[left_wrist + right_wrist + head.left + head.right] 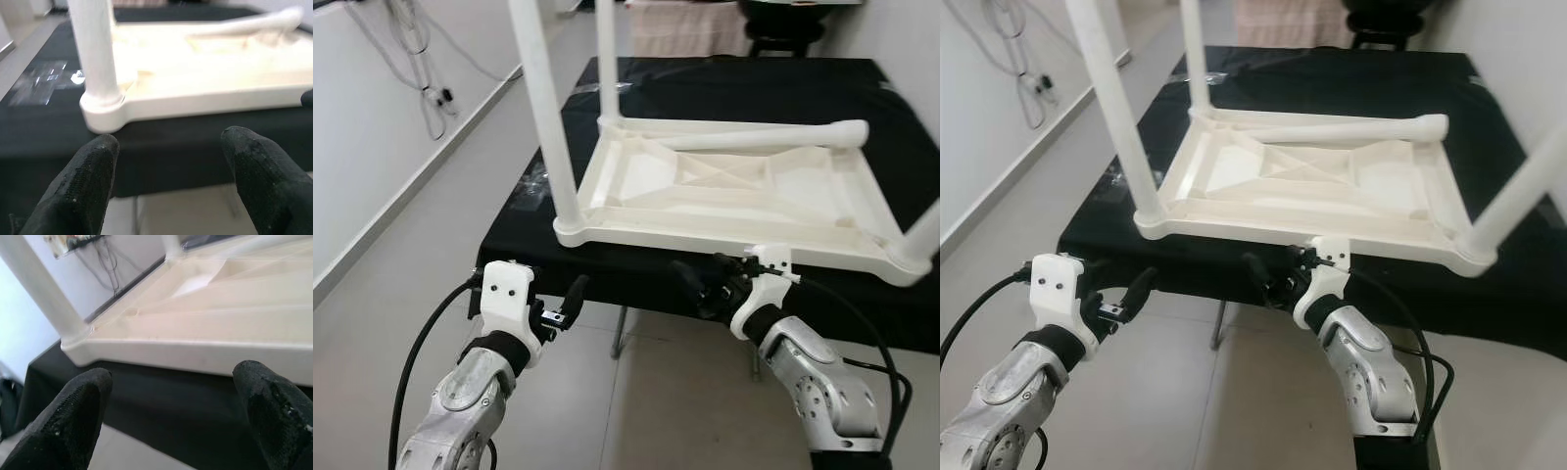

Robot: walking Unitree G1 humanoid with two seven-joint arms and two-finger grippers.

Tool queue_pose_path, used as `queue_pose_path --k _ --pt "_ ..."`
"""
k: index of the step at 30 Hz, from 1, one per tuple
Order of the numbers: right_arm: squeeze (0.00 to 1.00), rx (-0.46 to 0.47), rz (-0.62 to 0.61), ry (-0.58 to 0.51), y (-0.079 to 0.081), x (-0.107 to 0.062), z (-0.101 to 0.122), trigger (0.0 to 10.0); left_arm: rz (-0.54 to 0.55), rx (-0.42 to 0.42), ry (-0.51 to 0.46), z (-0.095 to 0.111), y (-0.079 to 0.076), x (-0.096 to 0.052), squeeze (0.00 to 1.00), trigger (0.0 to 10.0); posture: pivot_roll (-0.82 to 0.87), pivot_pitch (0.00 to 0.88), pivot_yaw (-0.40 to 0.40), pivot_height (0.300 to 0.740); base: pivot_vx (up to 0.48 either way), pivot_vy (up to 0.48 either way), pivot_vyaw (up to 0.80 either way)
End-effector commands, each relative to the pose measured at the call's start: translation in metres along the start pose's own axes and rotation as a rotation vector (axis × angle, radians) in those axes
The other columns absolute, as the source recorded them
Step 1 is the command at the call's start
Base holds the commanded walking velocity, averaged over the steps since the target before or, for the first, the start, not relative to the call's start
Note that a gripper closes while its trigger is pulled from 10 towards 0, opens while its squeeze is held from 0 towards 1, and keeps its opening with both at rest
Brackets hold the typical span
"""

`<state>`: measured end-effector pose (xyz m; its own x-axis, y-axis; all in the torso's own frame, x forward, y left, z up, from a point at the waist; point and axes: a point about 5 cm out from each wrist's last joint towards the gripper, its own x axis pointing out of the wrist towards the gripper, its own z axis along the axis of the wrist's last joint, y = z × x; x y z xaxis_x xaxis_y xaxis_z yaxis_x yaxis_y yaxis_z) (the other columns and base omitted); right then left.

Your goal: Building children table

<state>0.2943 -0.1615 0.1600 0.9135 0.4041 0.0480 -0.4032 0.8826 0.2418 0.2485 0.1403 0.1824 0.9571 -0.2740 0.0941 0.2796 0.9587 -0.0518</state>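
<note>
A white plastic children's table (724,211) lies upside down on a black-covered table (783,83). Three legs stand up from its corners: the near left leg (548,108), the far left leg (606,59) and the near right leg (920,240). A loose leg (764,137) lies across the far side of the underside. My left gripper (563,305) hovers open just before the black table's front edge, below the near left corner (100,110). My right gripper (700,286) is open under the white table's front rim (205,355), nothing between its fingers.
Cables (426,59) hang on the white wall to the left, above grey floor tiles. A beige cloth (685,24) and a dark seat (788,24) stand behind the black table. A metal table leg (622,333) shows beneath its front edge.
</note>
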Motion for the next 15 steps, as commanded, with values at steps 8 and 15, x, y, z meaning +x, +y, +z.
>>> queue_pose_path --k 8,15 --pt "0.0 0.055 0.072 -0.054 0.007 0.0088 0.0044 10.0 0.011 0.004 0.007 -0.0057 0.0076 0.0054 0.0 10.0 -0.05 0.091 0.026 0.74 0.0 0.0 -0.3" --pt "0.0 0.064 0.066 -0.073 0.0083 0.0097 0.006 10.0 -0.002 0.009 0.007 -0.0079 0.0091 0.0092 0.0 10.0 -0.05 0.084 0.034 0.74 0.225 0.0 -0.43"
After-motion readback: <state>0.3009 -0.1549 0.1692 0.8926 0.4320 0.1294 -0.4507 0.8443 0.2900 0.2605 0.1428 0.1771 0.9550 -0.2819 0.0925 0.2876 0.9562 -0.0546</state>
